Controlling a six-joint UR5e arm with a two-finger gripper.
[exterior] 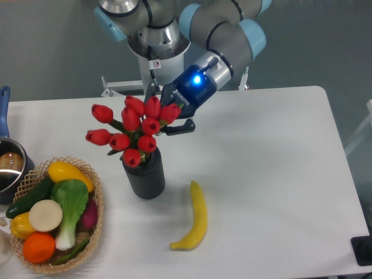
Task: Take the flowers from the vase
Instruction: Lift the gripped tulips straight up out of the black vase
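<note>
The flowers (132, 129), a bunch of red tulip buds on green stems, stand above the vase (144, 175), a dark ribbed cylinder on the white table. Their stems still reach down to the vase's mouth. My gripper (168, 119) comes in from the upper right, behind the bunch's right side, and is shut on the flowers; one dark finger (180, 128) sticks out to the right of the buds, the other is hidden behind them.
A yellow banana (195, 218) lies right of the vase. A wicker basket (93, 224) of vegetables and fruit sits at the front left. A pot (9, 168) with a blue handle is at the left edge. The arm's base (154, 64) stands behind.
</note>
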